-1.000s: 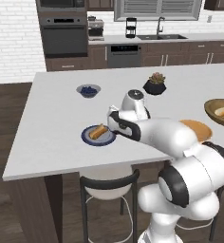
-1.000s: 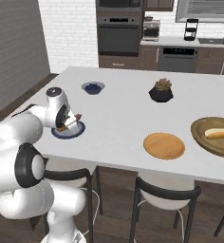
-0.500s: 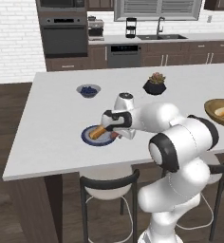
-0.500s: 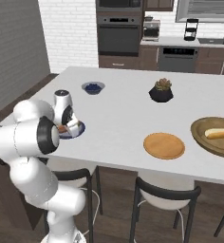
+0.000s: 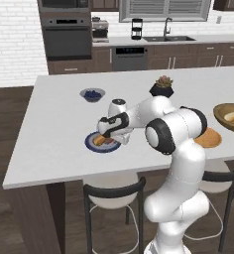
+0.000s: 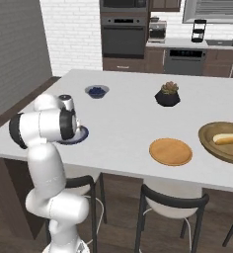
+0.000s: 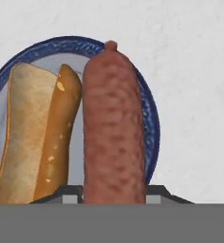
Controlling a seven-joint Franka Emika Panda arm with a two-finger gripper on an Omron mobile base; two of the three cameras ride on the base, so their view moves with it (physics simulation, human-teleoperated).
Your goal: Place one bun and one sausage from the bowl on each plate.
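White bench [image 5: 59,134]: near its front edge, the hand [image 7: 114,201] pinches a sausage [image 7: 114,128] over the blue plate [image 7: 149,109], beside a bun [image 7: 38,137].

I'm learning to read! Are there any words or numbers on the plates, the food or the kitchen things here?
None: no words, labels or numbers show anywhere.
The blue plate, bun and sausage are bare.
The orange plate, wooden bowl and oven show no lettering either.
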